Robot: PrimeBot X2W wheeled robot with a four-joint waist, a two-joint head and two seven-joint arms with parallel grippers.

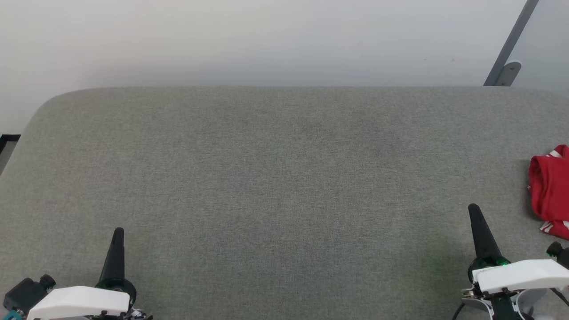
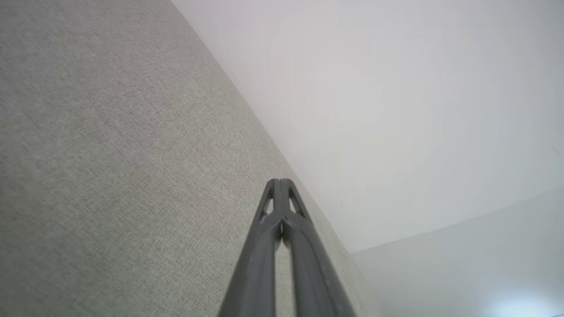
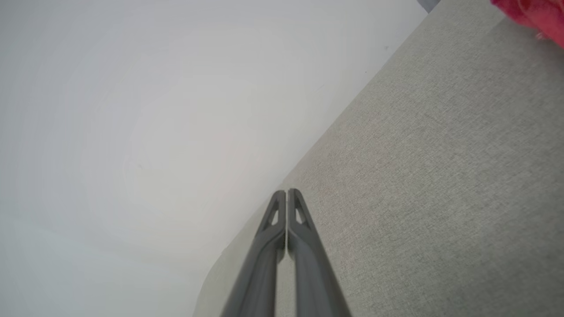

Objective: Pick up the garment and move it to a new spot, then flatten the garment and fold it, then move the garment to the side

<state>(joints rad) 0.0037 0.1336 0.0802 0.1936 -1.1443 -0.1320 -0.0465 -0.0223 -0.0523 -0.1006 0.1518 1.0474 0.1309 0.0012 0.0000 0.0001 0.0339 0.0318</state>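
The garment [image 1: 551,189], red with white-and-red striped trim, lies bunched at the right edge of the head view, cut off by the frame. A blurred red corner of the garment [image 3: 535,15] shows at the top right of the right wrist view. My right gripper [image 1: 474,209] stands shut over the grey surface, to the left of the garment and a little nearer, apart from it. In its own view the right gripper [image 3: 286,192] has its fingers pressed together, nothing between them. My left gripper [image 1: 118,231] is shut at the lower left, far from the garment. Its tips [image 2: 279,181] meet, holding nothing.
A wide grey fabric-covered table [image 1: 275,178] with rounded far corners spreads across the head view. Behind it is a pale wall [image 1: 266,40]. A grey slanted metal bar with a bracket [image 1: 506,58] stands at the far right corner.
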